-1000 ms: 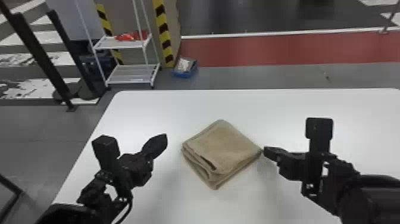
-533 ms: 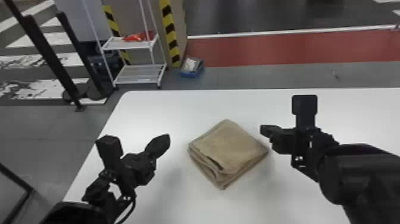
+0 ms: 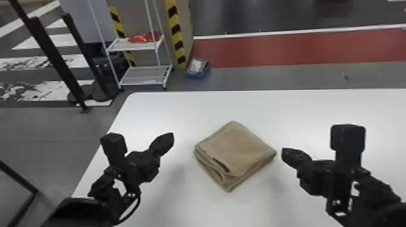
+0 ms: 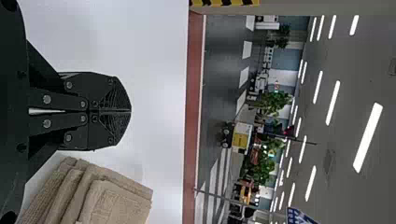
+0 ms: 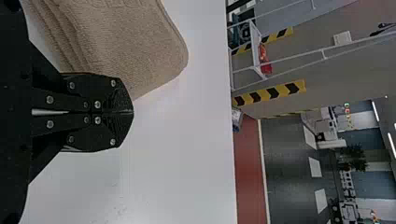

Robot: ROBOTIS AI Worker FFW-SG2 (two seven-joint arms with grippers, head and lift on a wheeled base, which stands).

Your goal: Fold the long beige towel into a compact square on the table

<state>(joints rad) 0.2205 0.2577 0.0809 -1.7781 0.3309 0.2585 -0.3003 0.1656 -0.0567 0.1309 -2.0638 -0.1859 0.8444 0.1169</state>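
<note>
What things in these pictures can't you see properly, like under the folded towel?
- Underneath the towel: head view, hidden by its own top layers.
- The rest of the towel: left wrist view, cut off by the picture's edge.
- The table's near side: head view, cut off by the bottom edge.
- What the red thing on the shelf is: head view, too small to tell.
</note>
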